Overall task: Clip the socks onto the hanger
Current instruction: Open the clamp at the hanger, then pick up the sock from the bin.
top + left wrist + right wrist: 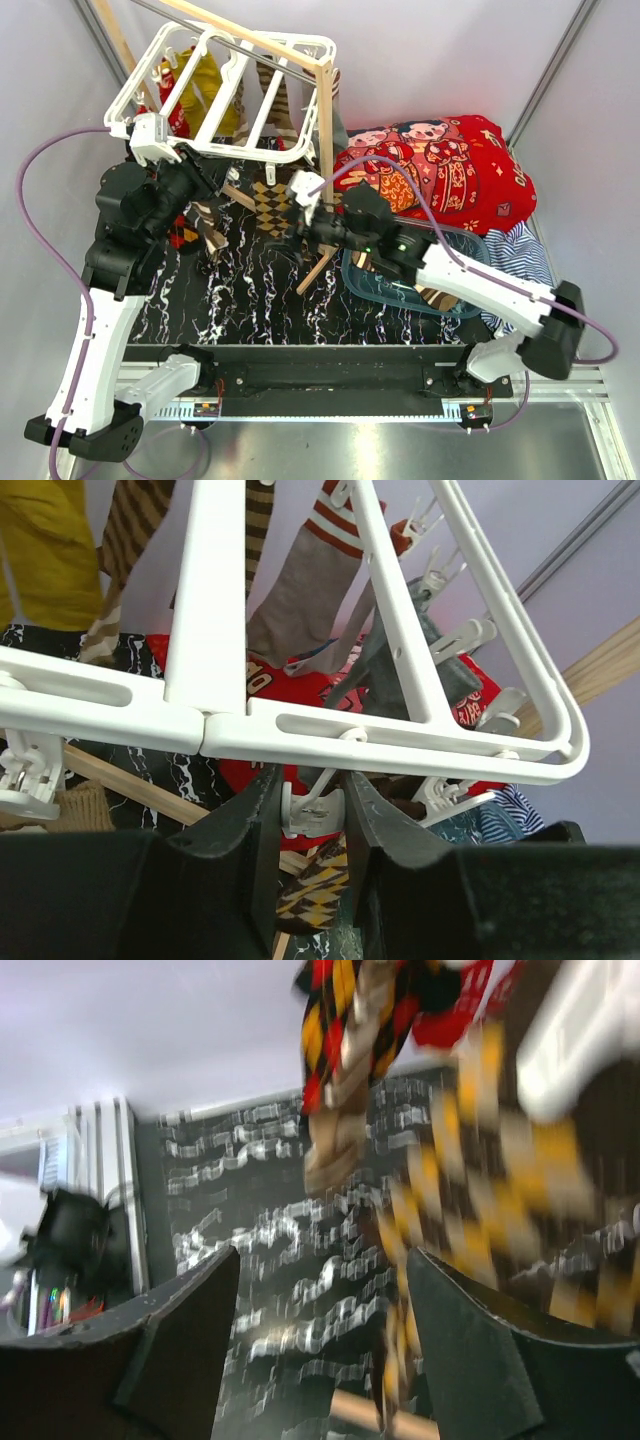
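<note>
My left arm [100, 330] bends up high. Its left tool [312, 780] is pinched on a white clip [315, 812] under the near bar of the hanger [400, 735]. My right arm [470, 280] is raised well above the bench [260, 295]. The right tool [320, 1270] is wide apart, beside the blurry diamond sock [480, 1200]. Other socks [200, 85] hang from the hanger.
</note>
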### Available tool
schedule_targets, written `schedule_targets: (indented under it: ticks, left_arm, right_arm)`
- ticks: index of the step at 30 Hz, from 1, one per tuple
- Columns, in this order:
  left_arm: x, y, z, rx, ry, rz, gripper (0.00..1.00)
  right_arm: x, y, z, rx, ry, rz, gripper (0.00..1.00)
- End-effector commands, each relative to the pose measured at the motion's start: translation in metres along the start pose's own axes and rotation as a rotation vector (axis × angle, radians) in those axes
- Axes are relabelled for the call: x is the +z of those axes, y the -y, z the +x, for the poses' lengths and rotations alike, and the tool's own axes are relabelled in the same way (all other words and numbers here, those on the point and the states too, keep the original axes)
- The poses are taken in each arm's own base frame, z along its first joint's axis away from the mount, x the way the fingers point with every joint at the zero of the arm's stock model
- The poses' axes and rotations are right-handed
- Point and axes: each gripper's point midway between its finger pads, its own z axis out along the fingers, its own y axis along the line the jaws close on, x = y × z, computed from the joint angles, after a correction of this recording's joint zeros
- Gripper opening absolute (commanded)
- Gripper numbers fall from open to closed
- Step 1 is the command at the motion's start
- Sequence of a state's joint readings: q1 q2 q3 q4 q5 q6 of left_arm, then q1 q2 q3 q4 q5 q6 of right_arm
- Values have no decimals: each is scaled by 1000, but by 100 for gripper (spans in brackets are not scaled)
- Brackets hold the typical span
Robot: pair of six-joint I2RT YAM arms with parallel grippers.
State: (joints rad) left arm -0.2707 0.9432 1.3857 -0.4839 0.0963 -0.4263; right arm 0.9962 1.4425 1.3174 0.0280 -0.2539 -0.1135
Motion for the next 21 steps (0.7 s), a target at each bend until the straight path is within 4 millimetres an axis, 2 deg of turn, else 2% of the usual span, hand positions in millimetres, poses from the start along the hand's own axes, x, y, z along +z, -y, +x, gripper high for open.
schedule_targets:
  ticks: [1, 3, 4, 5, 6, 7, 12, 16, 19, 21]
  left_arm:
    - [0, -6, -5, 36, 20, -23, 3]
    - [0, -7, -3, 40, 14, -33, 2]
    - [-1, -7, -4, 41, 13, -33, 1]
    - [-1, -8, -2, 40, 6, -38, 0]
    - [-1, -7, -4, 42, 8, -35, 0]
    - [-1, -8, -3, 43, 7, -39, 0]
    - [-2, -5, -7, 31, 3, -34, 0]
    - [-4, -3, -11, 22, 5, -35, 0]
    - [-4, -2, -12, 21, 8, -34, 0]
    - [-5, -2, -11, 20, 4, -32, 0]
  right_arm:
    - [-46, 11, 38, 88, -148, 110, 77]
    - [-65, 24, 47, 117, -176, 162, 77]
    - [-74, 27, 65, 140, -229, 183, 77]
    - [-84, 42, 72, 164, -245, 233, 77]
    - [-93, 47, 74, 175, -249, 252, 77]
    - [-102, 52, 90, 196, -295, 278, 77]
    - [-137, 94, 133, 245, -423, 447, 77]
    - [-155, 115, 168, 301, -515, 530, 74]
    - [-163, 127, 192, 358, -582, 556, 71]
    - [-160, 132, 206, 384, -621, 546, 67]
